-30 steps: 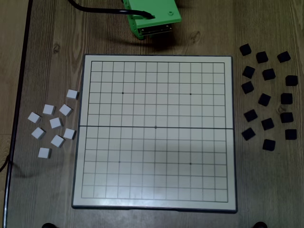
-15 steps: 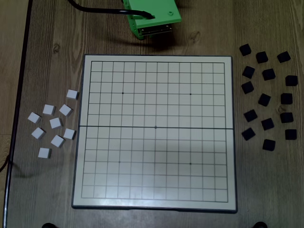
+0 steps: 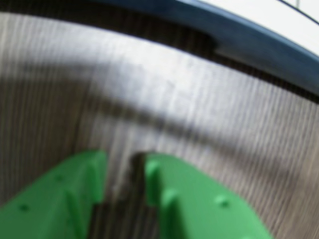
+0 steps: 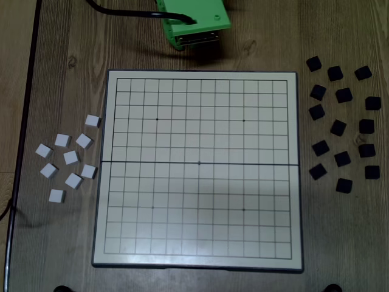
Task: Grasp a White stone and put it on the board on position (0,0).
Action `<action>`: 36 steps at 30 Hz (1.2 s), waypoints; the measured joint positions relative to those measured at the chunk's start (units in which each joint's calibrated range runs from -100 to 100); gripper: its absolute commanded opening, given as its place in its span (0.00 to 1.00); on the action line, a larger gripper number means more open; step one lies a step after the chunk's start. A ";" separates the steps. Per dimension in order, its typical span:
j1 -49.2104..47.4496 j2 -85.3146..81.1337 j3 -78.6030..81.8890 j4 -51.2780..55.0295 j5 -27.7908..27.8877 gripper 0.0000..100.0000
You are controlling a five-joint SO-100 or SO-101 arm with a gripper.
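In the wrist view the green plastic two-finger end effector (image 3: 125,172) rises from the bottom edge, its two fingers standing close together with only a narrow gap between them and nothing held in that gap; just beneath and beyond it lies the grey-brown wood-grain surface (image 3: 164,99), blurred, and farther off the dark rim of the large square cream-white board with thin black grid lines (image 3: 259,40) curves across the top right corner; in the fixed view that board (image 4: 197,173) fills the middle of the surface (image 4: 61,243), with a darker horizontal seam across its centre, small dots on the grid and no tile on any cell; the small flat white square stones, nine alike, lie scattered on the surface to the left of the board, the uppermost White stone (image 4: 92,120) just beside the board's left rim and the others spread below and left of it, each apart from its neighbours; the small black square tiles (image 4: 342,158) lie scattered to the right of the board; the green arm body (image 4: 194,21) sits past the board's top edge, so the white stones lie well apart from the end effector, down and to the left in this view.
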 measured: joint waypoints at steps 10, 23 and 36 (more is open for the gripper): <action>5.50 18.45 -6.17 -4.76 0.00 0.06; 16.71 49.59 -30.93 -5.55 11.82 0.06; 23.61 67.67 -53.38 -5.47 19.00 0.07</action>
